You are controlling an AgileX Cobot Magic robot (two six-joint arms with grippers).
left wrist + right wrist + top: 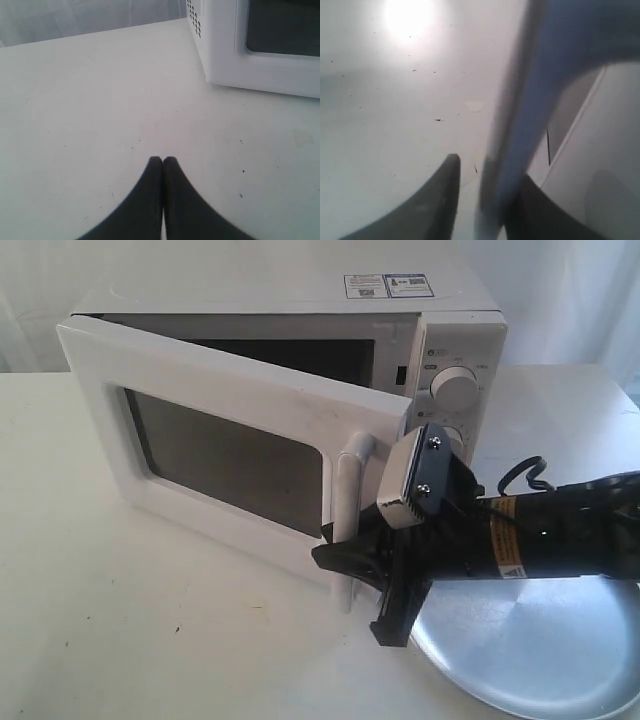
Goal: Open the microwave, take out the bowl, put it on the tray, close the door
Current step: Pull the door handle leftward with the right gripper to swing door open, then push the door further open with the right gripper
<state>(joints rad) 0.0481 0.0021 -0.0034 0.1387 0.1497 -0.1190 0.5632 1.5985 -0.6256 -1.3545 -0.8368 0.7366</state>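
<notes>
The white microwave (280,288) stands at the back of the table, and its corner (220,50) shows in the left wrist view. Its door (200,380) is swung partly open toward the front. My right gripper (338,552) is open at the lower end of the vertical bar handle (348,480). In the right wrist view the blurred handle (545,75) runs between the two fingers of the right gripper (489,167), and a gap shows beside one finger (445,190). The left gripper (163,159) is shut and empty over bare table. The silver tray (540,660) lies at the front right. The bowl is hidden.
The right arm (560,540) reaches in from the right, low over the tray's far rim. The white table (120,620) stretches left and in front of the microwave. A white curtain hangs behind.
</notes>
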